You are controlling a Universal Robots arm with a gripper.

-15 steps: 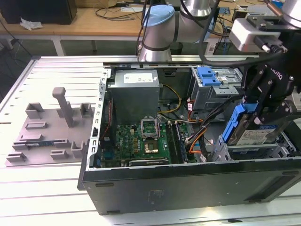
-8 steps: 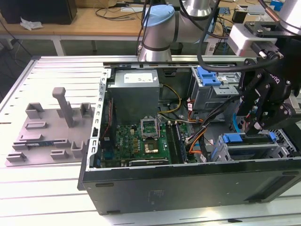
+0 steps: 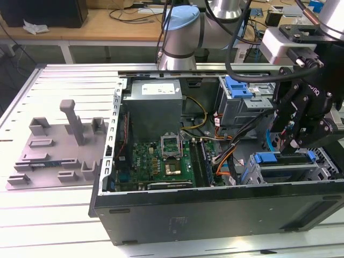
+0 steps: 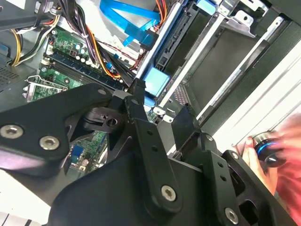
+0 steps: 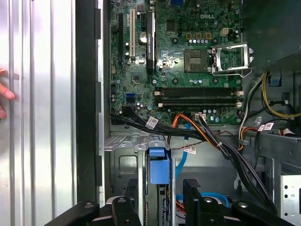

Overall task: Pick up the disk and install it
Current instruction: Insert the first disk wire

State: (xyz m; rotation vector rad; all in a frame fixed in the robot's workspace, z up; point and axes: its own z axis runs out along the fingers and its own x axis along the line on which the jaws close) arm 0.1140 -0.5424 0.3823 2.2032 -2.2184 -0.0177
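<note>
one gripper (image 5: 158, 195), two fingers (image 5: 192, 188) apart, astride one blue-edged disk (image 5: 157, 169) in one grey bay (image 5: 123, 162)

A grey tray (image 3: 51, 157) lies beside the open computer case (image 3: 215, 210).

You've got a ribbed metal counter (image 3: 59, 91) up near, then a wooden desk (image 3: 102, 24) at the far side with cables (image 3: 134, 13) everywhere, black box (image 3: 43, 12) on the exterior view's left, greenish floor (image 3: 32, 54) between.
</note>
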